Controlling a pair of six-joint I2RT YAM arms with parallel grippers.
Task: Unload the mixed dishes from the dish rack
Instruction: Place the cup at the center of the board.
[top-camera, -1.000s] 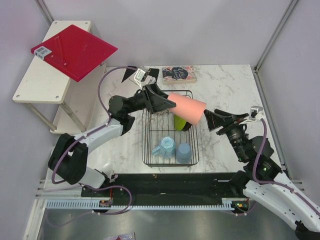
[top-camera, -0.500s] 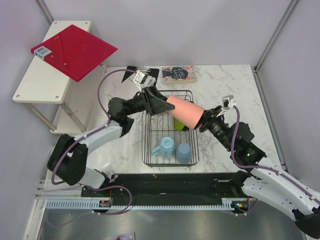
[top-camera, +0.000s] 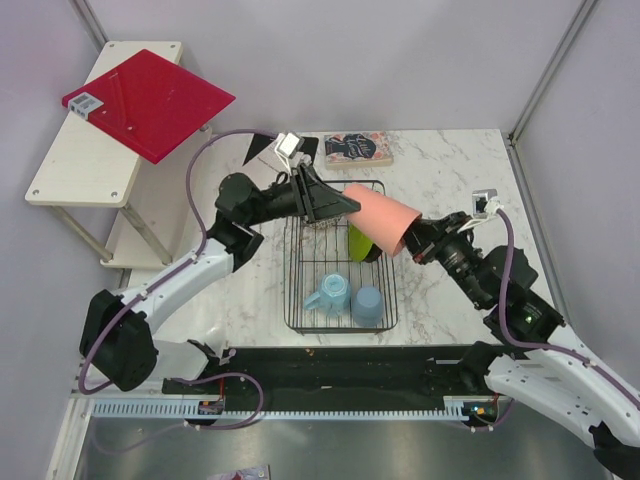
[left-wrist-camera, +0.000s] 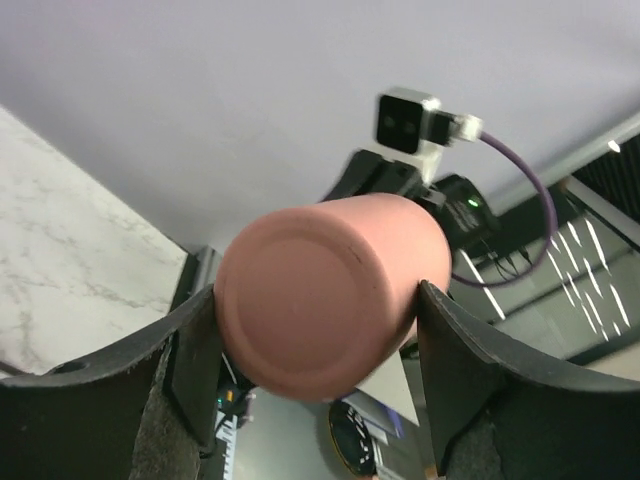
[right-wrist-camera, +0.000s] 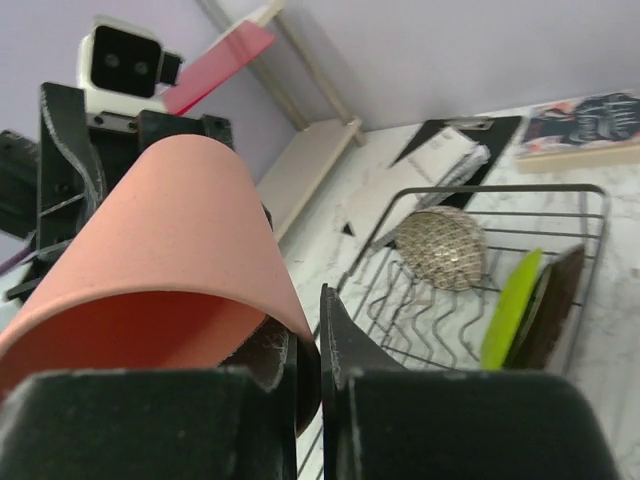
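Note:
The pink cup (top-camera: 385, 218) hangs tilted above the dish rack (top-camera: 293, 290), held between both arms. My left gripper (top-camera: 345, 205) grips its closed base, a finger pressed on each side (left-wrist-camera: 315, 300). My right gripper (top-camera: 415, 240) is shut on the cup's rim (right-wrist-camera: 170, 250), one finger inside the wall and one outside (right-wrist-camera: 310, 300). In the rack lie a light blue mug (top-camera: 330, 293) and a darker blue cup (top-camera: 367, 303). A lime green plate (right-wrist-camera: 510, 308) stands on edge beside a dark plate (right-wrist-camera: 555, 305). The speckled bowl (right-wrist-camera: 440, 248) rests at the rack's far end.
A white shelf (top-camera: 75, 160) stands off the table's left, with a red square board (top-camera: 150, 100) on top. A book (top-camera: 357, 148) and a black clipboard (right-wrist-camera: 460, 135) lie behind the rack. Walls close in on both sides.
My right gripper came in from the right to the cup's open end and shut on its rim. The left arm shifted slightly, still holding the cup's base.

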